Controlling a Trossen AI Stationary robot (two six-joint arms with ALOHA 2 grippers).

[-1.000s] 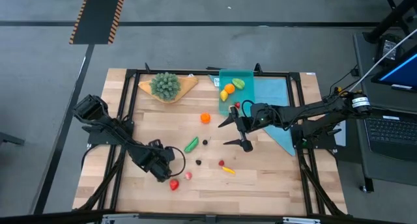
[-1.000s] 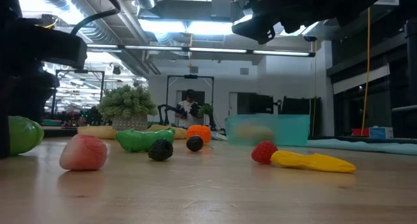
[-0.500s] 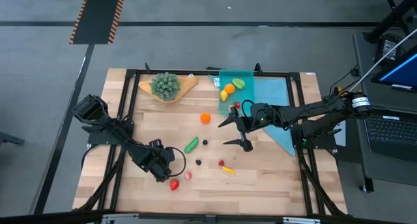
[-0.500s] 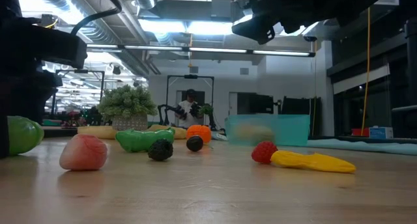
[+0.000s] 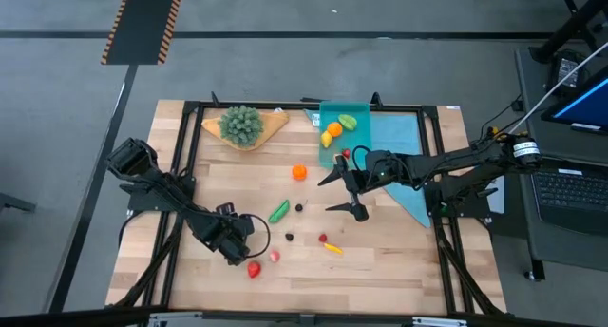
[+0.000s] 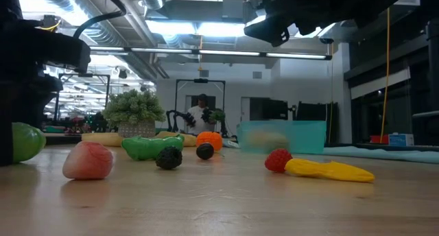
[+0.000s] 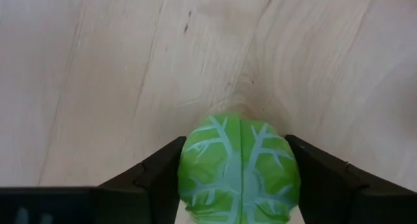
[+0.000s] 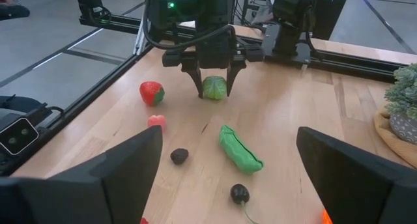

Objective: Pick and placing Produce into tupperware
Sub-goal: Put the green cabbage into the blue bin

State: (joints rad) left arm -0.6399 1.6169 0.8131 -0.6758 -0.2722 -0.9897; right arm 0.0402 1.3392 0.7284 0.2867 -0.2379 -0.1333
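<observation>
1. I see the left gripper [image 7: 238, 185] low on the wooden surface [image 5: 399, 260], fingers against both sides of a green cabbage piece [image 7: 239, 165].
2. The right gripper [image 5: 344, 189] hangs spread wide beside the teal tupperware [image 5: 361, 112].
3. Remaining produce lies scattered mid-surface.

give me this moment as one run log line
left gripper: fingers against green cabbage piece on table | right gripper: open, raised mid-table | tupperware: holds some produce
</observation>
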